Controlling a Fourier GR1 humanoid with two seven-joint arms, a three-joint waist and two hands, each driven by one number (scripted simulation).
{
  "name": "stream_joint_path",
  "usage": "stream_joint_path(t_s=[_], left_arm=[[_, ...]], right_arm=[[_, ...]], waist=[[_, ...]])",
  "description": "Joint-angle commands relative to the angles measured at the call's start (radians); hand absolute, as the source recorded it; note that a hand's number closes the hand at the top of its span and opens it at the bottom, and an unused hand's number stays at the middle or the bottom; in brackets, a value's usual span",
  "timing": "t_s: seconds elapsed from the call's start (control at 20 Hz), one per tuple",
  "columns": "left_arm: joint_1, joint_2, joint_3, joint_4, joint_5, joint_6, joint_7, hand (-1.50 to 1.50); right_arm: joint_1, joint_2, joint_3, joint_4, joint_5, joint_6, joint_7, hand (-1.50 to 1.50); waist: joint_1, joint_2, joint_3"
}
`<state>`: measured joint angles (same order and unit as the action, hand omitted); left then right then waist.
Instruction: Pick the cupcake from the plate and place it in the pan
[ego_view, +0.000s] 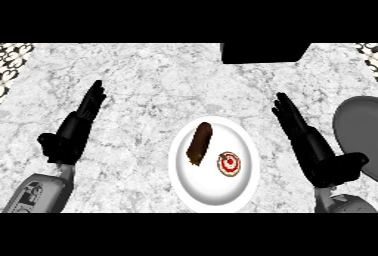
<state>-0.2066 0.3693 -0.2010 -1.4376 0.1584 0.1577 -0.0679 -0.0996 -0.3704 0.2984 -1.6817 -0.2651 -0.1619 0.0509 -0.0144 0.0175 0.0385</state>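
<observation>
Right hand (314, 137): lying above the counter (148, 75) with straight fingers held close together, pointing up and left; holding nothing, just right of the plate (188, 185) and just left of the pan (358, 125).
Left hand (74, 130): showing at the view's left, open, fingers straight and together, pointing up; resting well left of the plate, holding nothing.
Cupcake (229, 164): sitting on the plate's right half, seen from above as a small round with a red and white top; touched by neither hand.
Plate: white, lying at lower centre between the two forearms; carrying the cupcake and a brown, long pastry (200, 144).
Pastry: lying tilted on the plate's left half, just left of the cupcake and apart from it.
Pan: grey, cut by the view's right edge; nothing showing in the part that is in view.
Around: a black block (266, 52) standing at the counter's far edge, well apart from the plate.
In the way: only the right forearm lying between plate and pan.
</observation>
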Motion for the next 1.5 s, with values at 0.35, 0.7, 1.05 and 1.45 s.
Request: stream_joint_path(t_s=[0.35,0.7,1.05,1.45], left_arm=[[-0.007,-0.004,0.126,0.001,0.045,0.057,0.083,0.00],[0.040,0.007,0.162,-0.030,0.069,0.046,0.077,0.00],[0.019,-0.002,0.139,-0.025,0.039,0.053,0.100,0.00],[0.027,-0.041,0.098,-0.046,-0.005,0.062,0.091,0.00]], right_arm=[[0.059,0.013,0.027,0.171,0.247,-0.120,-0.171,1.50],[0.366,-0.102,0.011,-0.132,0.466,-0.350,-0.241,-1.50],[0.436,-0.436,-0.047,-0.509,0.551,-0.122,0.179,-1.50],[0.169,-0.539,-0.103,-0.760,0.479,0.102,0.743,-1.50]], waist=[[0.005,-0.024,-0.040],[-0.022,-0.029,-0.041],[-0.011,-0.025,-0.046],[0.033,-0.016,-0.042]])
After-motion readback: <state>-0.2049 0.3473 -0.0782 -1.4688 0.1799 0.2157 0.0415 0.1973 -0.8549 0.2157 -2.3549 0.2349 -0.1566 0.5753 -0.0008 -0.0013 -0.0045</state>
